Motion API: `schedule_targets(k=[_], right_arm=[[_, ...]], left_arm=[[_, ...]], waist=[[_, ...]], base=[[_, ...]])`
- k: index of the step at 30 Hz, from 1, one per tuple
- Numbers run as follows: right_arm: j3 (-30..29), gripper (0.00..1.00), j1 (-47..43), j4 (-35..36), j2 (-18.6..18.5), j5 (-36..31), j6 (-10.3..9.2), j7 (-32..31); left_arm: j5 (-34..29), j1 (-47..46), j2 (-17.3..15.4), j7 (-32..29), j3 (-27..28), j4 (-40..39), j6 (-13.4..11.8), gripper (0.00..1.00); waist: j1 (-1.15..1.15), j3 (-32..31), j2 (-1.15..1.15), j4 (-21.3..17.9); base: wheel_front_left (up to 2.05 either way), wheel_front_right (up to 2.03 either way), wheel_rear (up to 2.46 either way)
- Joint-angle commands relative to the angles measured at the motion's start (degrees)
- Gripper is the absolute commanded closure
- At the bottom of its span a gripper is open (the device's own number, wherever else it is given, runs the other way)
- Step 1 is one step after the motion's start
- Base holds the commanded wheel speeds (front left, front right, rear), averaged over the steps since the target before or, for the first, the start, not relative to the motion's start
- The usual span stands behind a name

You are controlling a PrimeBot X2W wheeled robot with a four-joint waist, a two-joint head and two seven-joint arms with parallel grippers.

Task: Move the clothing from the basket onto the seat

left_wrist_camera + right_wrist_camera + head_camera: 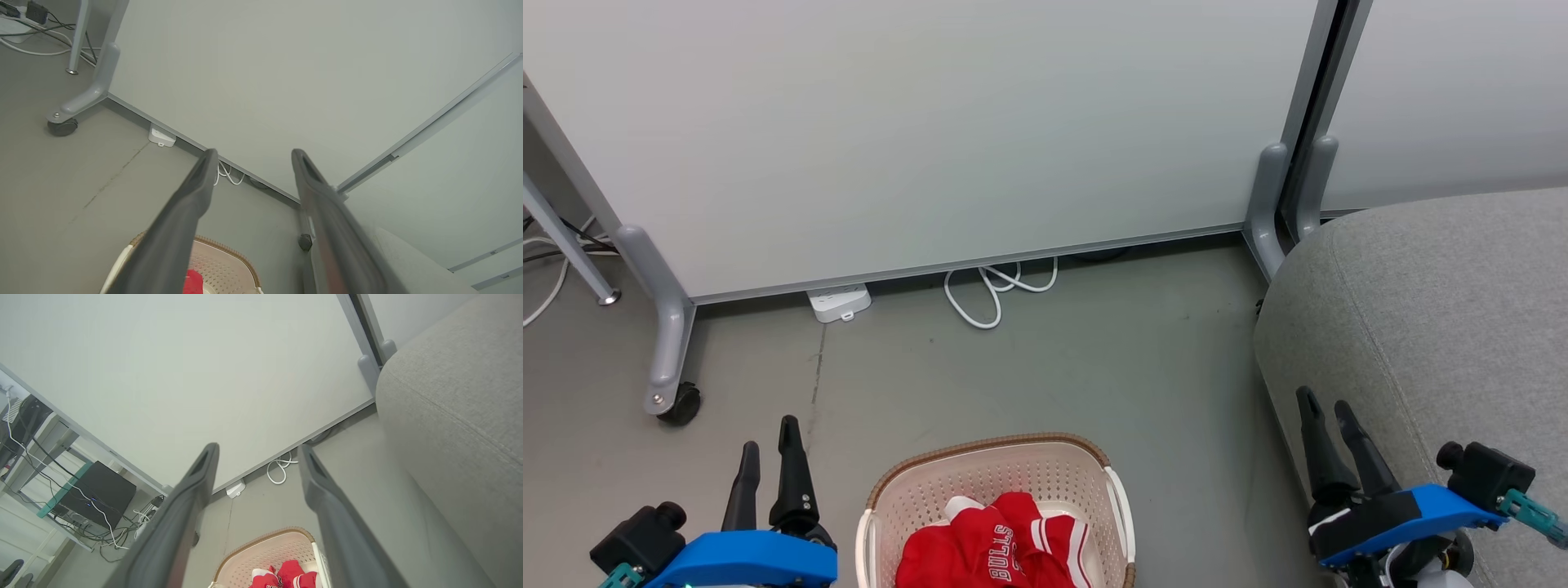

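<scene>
The cream perforated basket (1005, 469) with its brown rim stands on the floor at the bottom middle of the head view. Red clothing (992, 543) with white trim and "BULLS" lettering lies bunched inside it. The grey seat (1437, 310) fills the right side. My left gripper (768, 433) is open to the basket's left, and my right gripper (1327, 402) is open in front of the seat's edge. Both stand above the floor with nothing between the fingers. In the left wrist view the basket (220, 261) and a scrap of red clothing (195, 281) sit below the open left gripper (253, 152). The right wrist view has the basket (265, 549), clothing (286, 573) and seat (457, 404) around the open right gripper (257, 446).
A pale partition panel (931, 131) on grey wheeled feet (674, 392) closes off the far side. A white power strip (840, 302) and a looped white cable (992, 294) lie at its base. Bare grey floor (1094, 367) lies between basket and panel. A desk leg (572, 245) and cables are at far left.
</scene>
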State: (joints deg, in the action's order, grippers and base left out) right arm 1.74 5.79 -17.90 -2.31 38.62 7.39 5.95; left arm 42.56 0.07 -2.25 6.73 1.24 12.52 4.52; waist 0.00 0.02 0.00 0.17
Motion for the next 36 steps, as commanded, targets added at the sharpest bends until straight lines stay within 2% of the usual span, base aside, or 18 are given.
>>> schedule_targets(k=[1, 19, 36], right_arm=[[0.2, 0.0, 1.6, 0.6, -0.4, -1.6, 0.08, 0.4], [1.3, 0.0, 1.8, 0.8, -0.6, -14.8, 0.11, 1.8], [1.9, 0.0, 1.8, 1.1, -0.6, -23.2, 0.13, 2.7]], left_arm=[[-1.6, 0.1, -0.5, 0.6, -0.1, -0.5, 0.0, 0.0], [-12.9, 0.5, -0.6, 3.4, -0.9, 0.2, -0.1, 0.0], [-20.1, 1.0, -0.7, 5.5, -1.6, 0.5, -0.4, 0.0]], waist=[[0.0, 0.0, 0.0, 0.0], [0.0, -0.1, 0.0, 0.0], [0.0, 0.0, 0.0, 0.0]], base=[[0.0, 0.0, 0.0], [0.0, 0.0, 0.0], [0.0, 0.0, 0.0]])
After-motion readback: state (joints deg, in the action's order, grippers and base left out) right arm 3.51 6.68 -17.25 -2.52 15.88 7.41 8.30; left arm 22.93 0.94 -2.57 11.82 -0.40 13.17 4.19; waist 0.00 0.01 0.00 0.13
